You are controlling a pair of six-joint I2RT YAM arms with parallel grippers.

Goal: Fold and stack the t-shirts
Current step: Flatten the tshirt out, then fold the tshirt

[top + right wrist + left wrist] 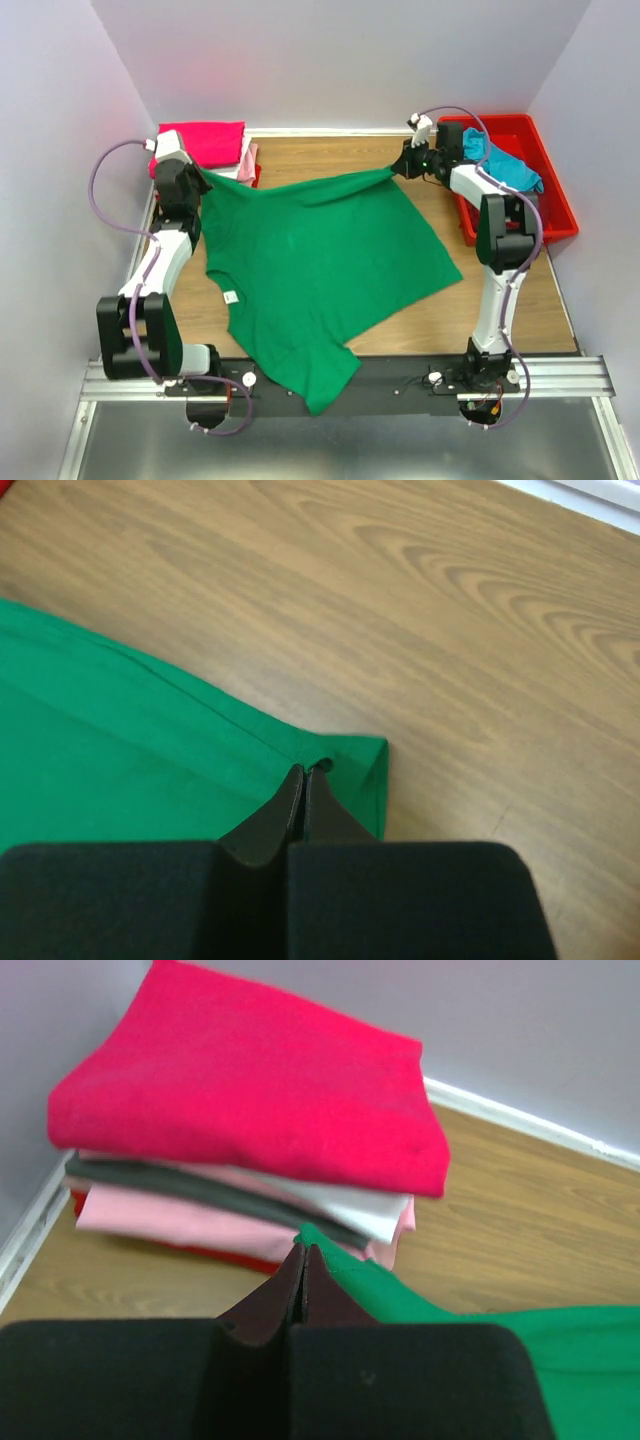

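We have the green t-shirt [320,260] spread across the middle of the table [442,274], pinched at its two far corners and sagging slackly between them. This is the sort of hold that lets us flatten the cloth before any fold. The left gripper [303,1250] has its fingers pressed fully together on a point of green fabric just in front of the stack of folded tees [240,1210]. The right gripper [305,772] is likewise clamped tight, on a stitched hem corner that shows just past its tips. That corner sits near the red bin [540,215], where a teal shirt [500,160] waits. The near part of the garment lies loose, with the collar and its white label toward the left arm, and one sleeve drapes over the table's front edge onto the rail. So we judge that the spreading isn't finished. The finished pile sits in the far left corner against the wall, with the hot pink tee [250,1080] on top. That keeps it out of the working area but within easy reach of the left arm. We reckon the next move needs both arms to work together so the cloth becomes taut and doesn't bunch.
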